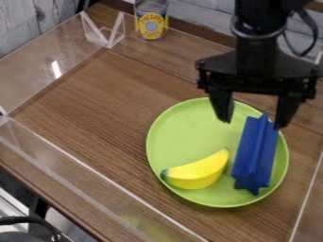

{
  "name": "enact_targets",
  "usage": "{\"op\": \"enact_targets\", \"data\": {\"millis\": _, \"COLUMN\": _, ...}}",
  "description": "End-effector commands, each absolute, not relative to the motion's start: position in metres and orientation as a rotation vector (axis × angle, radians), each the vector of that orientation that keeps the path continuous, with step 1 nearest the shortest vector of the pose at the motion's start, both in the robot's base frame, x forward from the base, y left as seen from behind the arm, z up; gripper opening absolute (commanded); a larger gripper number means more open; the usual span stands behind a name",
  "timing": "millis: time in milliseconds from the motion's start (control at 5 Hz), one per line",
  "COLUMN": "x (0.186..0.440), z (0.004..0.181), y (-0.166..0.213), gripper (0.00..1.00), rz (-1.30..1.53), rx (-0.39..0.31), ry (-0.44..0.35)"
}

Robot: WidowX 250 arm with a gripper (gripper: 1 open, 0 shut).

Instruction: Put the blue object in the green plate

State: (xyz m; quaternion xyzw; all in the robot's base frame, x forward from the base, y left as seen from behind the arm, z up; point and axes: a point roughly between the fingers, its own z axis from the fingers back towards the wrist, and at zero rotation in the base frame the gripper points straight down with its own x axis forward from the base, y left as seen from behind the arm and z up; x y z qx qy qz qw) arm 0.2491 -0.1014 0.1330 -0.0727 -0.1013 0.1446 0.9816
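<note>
My gripper (256,102) hangs spread above green plate (177,130); blue object (256,154) lies inside, beside yellow banana (197,171).

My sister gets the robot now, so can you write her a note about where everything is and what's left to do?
Pincer: open, holding nothing, hanging above the far side of the green plate.
Blue object: lying flat in the plate, on its right side, apart from the pincer.
Yellow banana: also in the plate, at the near side, next to the blue object.
Done: the blue object is in the green plate and let go.
Left: nothing for the job itself, it seems; just move the arm clear.
</note>
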Motion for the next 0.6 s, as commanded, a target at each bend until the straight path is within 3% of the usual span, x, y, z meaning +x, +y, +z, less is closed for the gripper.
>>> {"op": "enact_targets", "data": {"millis": 0, "x": 0.249, "z": 0.1411, "y": -0.1038, "gripper": 1.0, "rz": 0.289, "rx": -0.17, "ry": -0.265}}
{"op": "enact_targets", "data": {"millis": 400, "x": 0.2476, "z": 0.141, "y": -0.1008, "gripper": 1.0, "rz": 0.293, "rx": -0.166, "ry": -0.283}}
